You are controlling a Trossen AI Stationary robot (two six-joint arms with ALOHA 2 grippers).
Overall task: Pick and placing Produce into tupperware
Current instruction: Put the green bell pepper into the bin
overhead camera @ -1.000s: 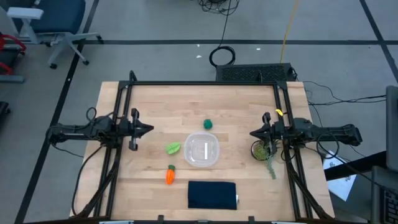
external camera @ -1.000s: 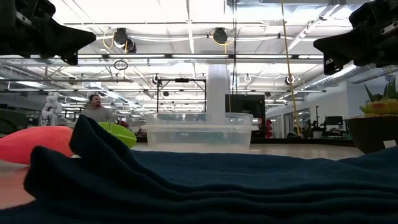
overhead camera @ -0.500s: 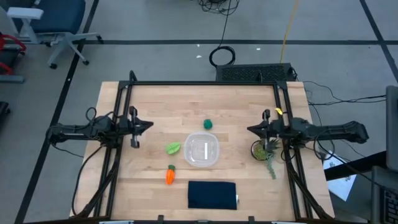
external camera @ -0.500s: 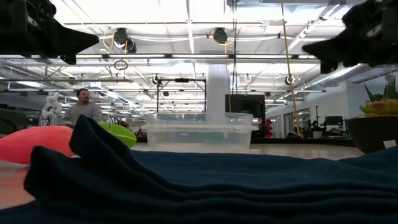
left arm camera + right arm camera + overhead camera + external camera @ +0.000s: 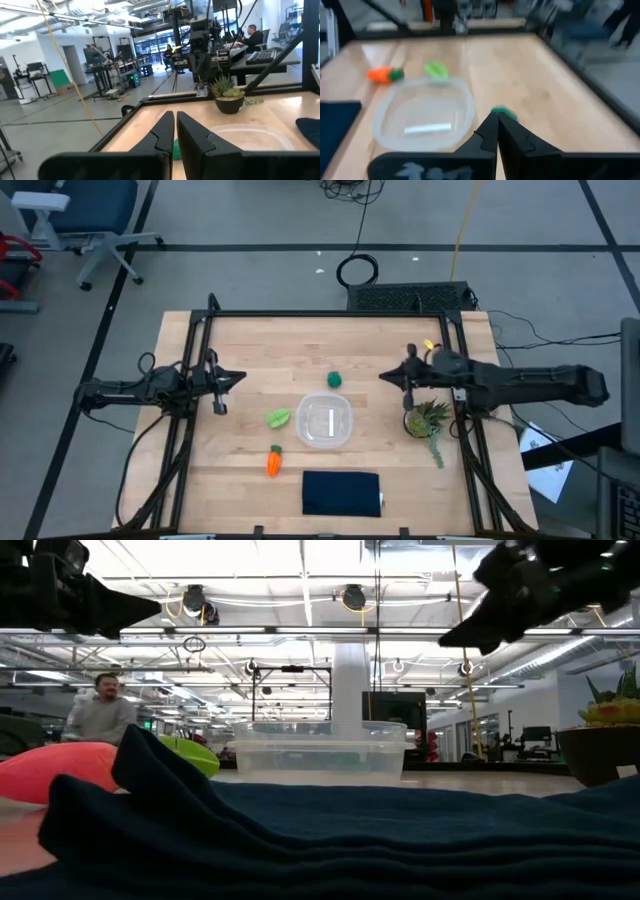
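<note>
The dark green round piece [image 5: 335, 380] sits on the table just beyond the clear tupperware [image 5: 325, 421]. The leafy piece [image 5: 278, 418] lies at the tupperware's left, and the carrot [image 5: 273, 462] lies nearer the front edge. My right gripper [image 5: 383, 377] hovers shut above the table, right of the green piece, pointing at it; the right wrist view shows the piece [image 5: 504, 112] just past the fingertips [image 5: 497, 115]. My left gripper [image 5: 240, 377] hangs shut over the table's left part, above the table, touching nothing.
A folded navy cloth [image 5: 341, 492] lies at the front edge, filling the low view's foreground [image 5: 320, 840]. A spiky potted plant [image 5: 428, 418] stands under the right arm. Black frame rails run along the table's left, right and far sides. A person [image 5: 97, 712] walks in the room behind.
My right gripper has moved from above the potted plant toward the table's left, nearing the dark green piece, and has tipped its fingers downward. The toy foods and the tupperware have stayed put.
</note>
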